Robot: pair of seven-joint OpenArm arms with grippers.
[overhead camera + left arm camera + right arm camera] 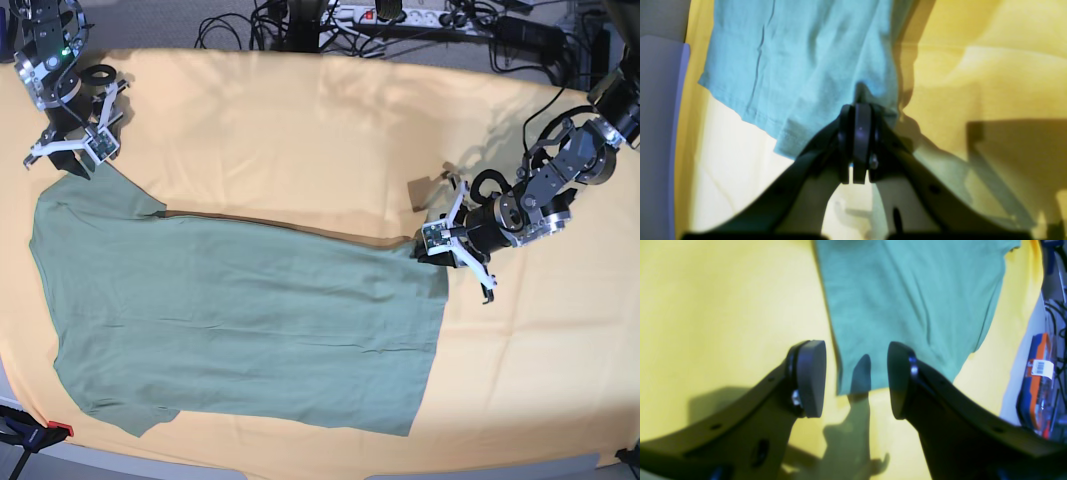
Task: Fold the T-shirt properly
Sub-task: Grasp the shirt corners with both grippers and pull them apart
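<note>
Pinching the T-shirt (pixel 813 66) hem corner, left gripper (pixel 857 146) (pressed tight); right gripper (pixel 857 380) spread over its sleeve edge.

The soft sage-green cotton T-shirt (pixel 800 66) runs off the left wrist view at twelve o'clock, its pinched corner hidden behind the shut black left gripper (pixel 857 146).

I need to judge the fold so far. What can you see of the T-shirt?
The T-shirt is plain sage-green soft cloth with short sleeves, spread nearly flat with light wrinkles on the yellow-orange table cloth. The left hand is shut on a hem corner, raising that edge slightly. The right hand is open over the other end.
</note>
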